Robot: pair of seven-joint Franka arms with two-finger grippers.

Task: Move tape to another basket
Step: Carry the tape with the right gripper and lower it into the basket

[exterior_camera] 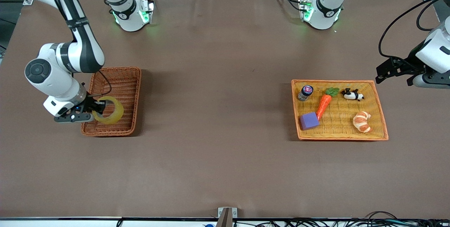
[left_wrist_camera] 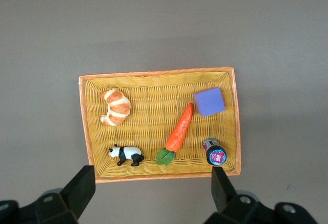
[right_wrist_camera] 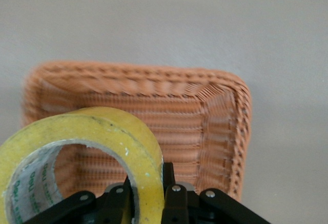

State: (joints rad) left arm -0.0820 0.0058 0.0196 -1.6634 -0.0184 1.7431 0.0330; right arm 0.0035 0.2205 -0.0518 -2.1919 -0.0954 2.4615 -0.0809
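Right gripper [exterior_camera: 99, 108]: clenched on the tape, one finger inside the ring and one outside, pinching the wall of the roll; it hangs over the basket at the right arm's end of the table
Tape [exterior_camera: 109, 111]: yellowish ring, held up on edge and tilted, over the part of the basket nearer the front camera; in the right wrist view the tape [right_wrist_camera: 87, 142] fills the low corner with the weave under it
Basket [exterior_camera: 121, 79]: reddish-brown wicker with raised sides, at the right arm's end of the table
Left gripper [left_wrist_camera: 148, 193]: released, fingers spread wide, waiting in the air just off the tray's edge toward the left arm's end
Tray [exterior_camera: 381, 114]: shallow orange-yellow wicker, well apart from the basket
In the tray: carrot [exterior_camera: 324, 104] touching a purple block [exterior_camera: 309, 120], small jar [exterior_camera: 305, 92], toy panda [exterior_camera: 353, 95], croissant [exterior_camera: 362, 121]
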